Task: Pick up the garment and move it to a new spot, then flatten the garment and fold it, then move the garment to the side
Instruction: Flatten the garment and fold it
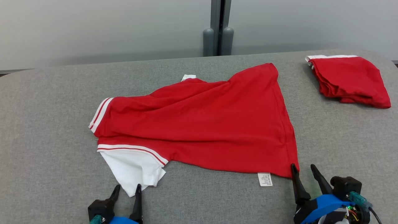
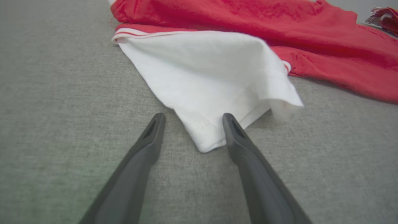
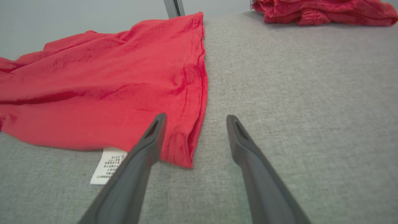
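Lying rumpled on the grey counter [image 1: 46,140], the red garment [image 1: 199,124] spreads just ahead of both tools. The left tool [image 1: 127,186] stands open, the tip of the white sleeve [image 1: 133,168] between its fingers; the right tool [image 1: 302,165] stands open, the hem corner [image 1: 290,169] beside its inner finger.

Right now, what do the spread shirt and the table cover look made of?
Spread shirt: soft matte knit, probably cotton or blend; drapes in loose folds. Table cover: grey woven-looking fabric, matte, fine heathered grain; fibre unclear.
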Available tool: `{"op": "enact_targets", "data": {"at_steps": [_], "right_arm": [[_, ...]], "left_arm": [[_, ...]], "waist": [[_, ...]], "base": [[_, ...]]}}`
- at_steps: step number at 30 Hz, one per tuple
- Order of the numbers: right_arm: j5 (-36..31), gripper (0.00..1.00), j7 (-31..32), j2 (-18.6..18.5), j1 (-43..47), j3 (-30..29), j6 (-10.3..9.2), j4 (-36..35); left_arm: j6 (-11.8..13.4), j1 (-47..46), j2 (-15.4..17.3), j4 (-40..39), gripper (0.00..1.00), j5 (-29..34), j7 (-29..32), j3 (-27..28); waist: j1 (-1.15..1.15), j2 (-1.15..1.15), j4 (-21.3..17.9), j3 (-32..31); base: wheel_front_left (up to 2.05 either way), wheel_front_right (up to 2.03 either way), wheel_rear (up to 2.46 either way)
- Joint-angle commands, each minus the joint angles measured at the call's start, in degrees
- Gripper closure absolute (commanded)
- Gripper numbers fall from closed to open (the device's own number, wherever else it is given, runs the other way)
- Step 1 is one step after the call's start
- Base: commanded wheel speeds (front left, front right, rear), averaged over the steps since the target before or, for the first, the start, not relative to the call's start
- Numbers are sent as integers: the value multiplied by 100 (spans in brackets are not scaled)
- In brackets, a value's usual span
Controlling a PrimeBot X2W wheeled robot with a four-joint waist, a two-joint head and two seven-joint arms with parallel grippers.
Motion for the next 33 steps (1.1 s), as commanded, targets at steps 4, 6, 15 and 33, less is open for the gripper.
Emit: {"op": "enact_targets", "data": {"at_steps": [4, 6, 15, 33], "right_arm": [[145, 0, -26, 0, -141, 37, 2, 157], [183, 0, -26, 0, -191, 102, 2, 262], [461, 0, -12, 2, -418, 350, 3, 730], [788, 100, -15, -2, -488, 718, 3, 623]], "left_arm": [[-24, -136, -2, 128, 0, -156, 19, -95], [-12, -195, -2, 180, 0, -239, 19, -124], [10, -377, -2, 306, 0, -425, 19, -205], [-41, -590, 2, 164, 100, -785, 10, -279]], "waist": [[0, 0, 20, 38], [0, 0, 26, 52], [0, 0, 64, 100], [0, 0, 75, 98]], "base": [[0, 0, 0], [0, 0, 0], [0, 0, 0], [0, 0, 0]]}}
